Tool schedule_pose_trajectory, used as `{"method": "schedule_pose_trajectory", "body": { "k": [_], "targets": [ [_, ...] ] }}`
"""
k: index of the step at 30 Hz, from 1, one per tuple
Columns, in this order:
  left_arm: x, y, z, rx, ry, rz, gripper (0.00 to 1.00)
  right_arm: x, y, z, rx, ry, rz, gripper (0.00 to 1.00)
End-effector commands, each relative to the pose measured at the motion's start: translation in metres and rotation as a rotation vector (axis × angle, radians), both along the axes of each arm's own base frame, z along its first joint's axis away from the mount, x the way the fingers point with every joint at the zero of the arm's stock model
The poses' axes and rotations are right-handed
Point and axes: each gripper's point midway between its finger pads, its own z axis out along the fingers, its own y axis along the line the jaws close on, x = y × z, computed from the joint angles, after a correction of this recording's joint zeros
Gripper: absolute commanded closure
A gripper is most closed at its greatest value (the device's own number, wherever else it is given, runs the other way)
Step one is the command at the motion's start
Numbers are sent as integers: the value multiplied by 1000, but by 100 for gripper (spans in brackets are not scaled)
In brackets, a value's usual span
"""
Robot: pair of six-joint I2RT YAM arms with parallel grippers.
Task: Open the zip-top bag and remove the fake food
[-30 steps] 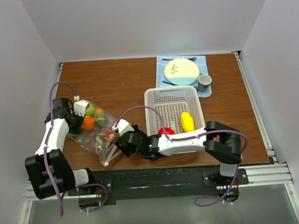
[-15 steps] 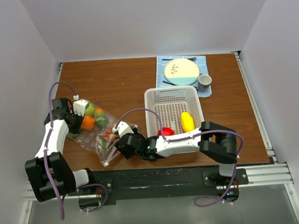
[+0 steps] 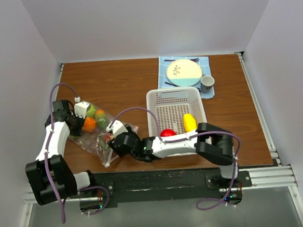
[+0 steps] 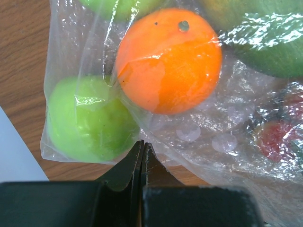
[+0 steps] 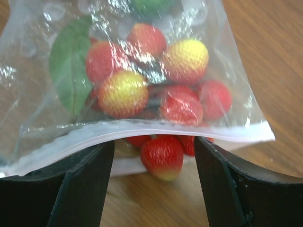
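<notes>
A: Where does the zip-top bag (image 3: pixel 91 141) lie?

B: Flat on the table (image 3: pixel 123 84), left side, just left of the white basket (image 3: pixel 156 100). Its zip strip faces the right arm.

A: Left gripper (image 4: pixel 142 150)?

B: Jaws pressed together, no gap between them. They pinch the bag's film at the end away from the zip strip. A green fruit (image 4: pixel 87 118) and the orange (image 4: pixel 168 59) sit just past the tips, inside the plastic.

A: Right gripper (image 5: pixel 154 142)?

B: Jaws wide apart at the bag's mouth, one finger on each side of a strawberry (image 5: pixel 162 158). That berry lies in the open mouth, below the upper zip strip. Neither finger touches it in the wrist view, so nothing is clamped.

A: Where is the fake food, overall?

B: Most of it is inside the bag: more strawberries (image 5: pixel 184 59) bunched behind the strip, a green leaf (image 5: pixel 71 71) beside them, the round fruits toward the left arm's end. Two pieces are in the basket, a yellow lemon (image 3: pixel 189 122) and a red round one (image 3: pixel 167 133), side by side at its near end.

A: Anything else on the table?

B: A plate (image 3: pixel 184 72) and a cup (image 3: pixel 207 81) at the far right, well apart from the bag
</notes>
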Motion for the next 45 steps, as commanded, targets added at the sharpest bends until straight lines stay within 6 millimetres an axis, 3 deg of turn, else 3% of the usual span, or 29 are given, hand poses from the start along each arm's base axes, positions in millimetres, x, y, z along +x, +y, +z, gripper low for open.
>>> {"method": "schedule_pose_trajectory", "body": {
  "k": [1,11,14,15,17,20,28,30,32,34,35,37,40,45],
  "targets": [
    [1,1,4,3,-25,-11,100,9,18,12,41,-47,-7,33],
    [-1,-1,-2,-5,-13,-18,100,7,5,-19,-33,-32,-19,35],
    [-1,-1,-1,-2,-15,-18,100,6,5,-18,-27,-30,-12,48],
    [0,0,0,0,-18,-16,100,6,7,-14,-15,-32,-7,59],
    [-1,0,-1,2,-18,-15,100,6,6,-8,-4,-37,-8,70],
    [0,1,0,5,-21,-11,100,6,4,7,19,-44,-9,99],
    [3,5,-4,16,-21,3,100,-4,-25,63,93,-49,-11,100],
    [4,7,-7,26,-19,14,100,-10,-35,64,93,-25,-8,100],
    [4,8,-9,28,-15,19,100,-14,-43,80,136,-18,-5,100],
    [4,8,-12,24,-8,23,100,-23,-56,73,114,15,8,100],
    [5,8,-11,23,-10,24,100,-25,-62,85,141,13,11,100],
    [6,7,-12,18,-9,23,100,-30,-73,84,138,28,14,100],
    [7,7,-11,14,-7,27,100,-32,-87,103,158,14,13,100],
    [8,5,-11,-1,-2,28,100,-29,-104,163,239,-63,9,100]
  ]
}}
